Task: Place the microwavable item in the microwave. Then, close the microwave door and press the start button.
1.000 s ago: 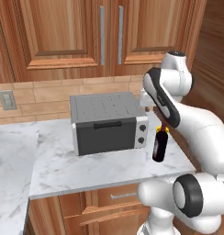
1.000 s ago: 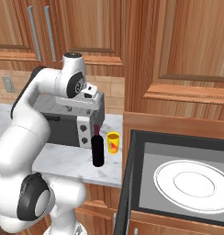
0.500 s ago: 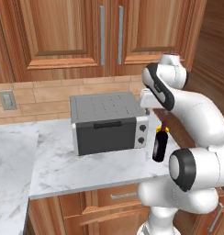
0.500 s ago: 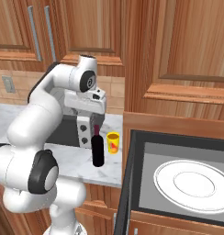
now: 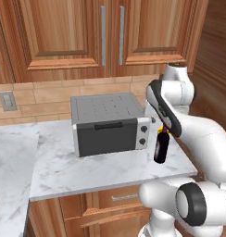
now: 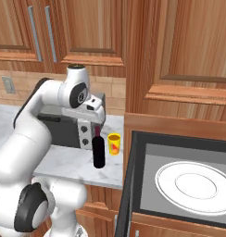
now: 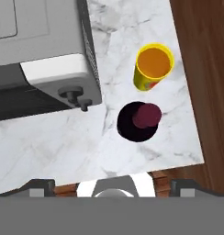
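My hand [image 6: 97,124] hangs wide open, holding nothing, above the bottle [image 7: 138,121]. The yellow mug [image 7: 153,66] stands just beside the bottle on the table [image 7: 49,142], near the toaster oven [image 7: 45,59].

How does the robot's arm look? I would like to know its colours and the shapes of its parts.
The arm is glossy white, built of thick rounded segments. Dark grey rings and round black caps mark its joints, as at the shoulder. Near the wrist, a black band runs along the white shell. The tool hangs from a boxy light grey hand.
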